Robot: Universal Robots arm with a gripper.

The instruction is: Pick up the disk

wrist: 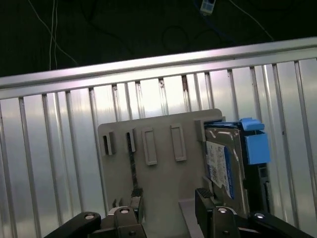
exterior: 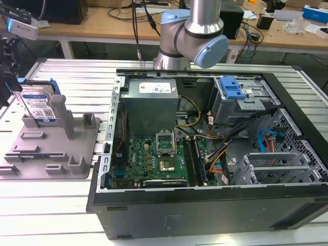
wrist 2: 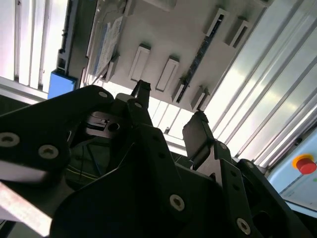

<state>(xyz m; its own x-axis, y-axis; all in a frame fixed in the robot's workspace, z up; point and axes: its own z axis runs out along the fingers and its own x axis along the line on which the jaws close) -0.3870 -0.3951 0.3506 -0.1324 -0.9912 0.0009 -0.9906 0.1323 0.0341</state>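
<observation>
The disk [exterior: 38, 105] is seen standing on edge in the grey slotted fixture tray [exterior: 51, 154], at the exterior view's left. Its white-and-blue label is turned toward the camera. The tray is laid on a slatted aluminium table [exterior: 66, 72], just beside an opened computer case [exterior: 205, 210]. The robot arm [exterior: 192, 31] is mounted behind the case.

In the first wrist view the gripper [wrist: 168, 203] is shown with its two black fingers [wrist: 202, 201] set moderately apart. Nothing is gripped; only the bare plate of the tray [wrist: 163, 148] is seen through the gap. The disk [wrist: 223, 163], with its blue side rail [wrist: 255, 144], is not placed between the fingers. It lies off to one side of the gap, just beside one finger and beyond its tip. That finger appears to be clear of the disk, though contact cannot be ruled out from this angle.

In the second wrist view the gripper [wrist 2: 171, 116] is seen from behind, again parted and empty. The disk [wrist 2: 106, 42] is found at the edge of the tray [wrist 2: 168, 29], off to the side of one finger [wrist 2: 141, 96] and well outside the gap. A red button [wrist 2: 304, 163] is seen beyond the table's slats.
</observation>
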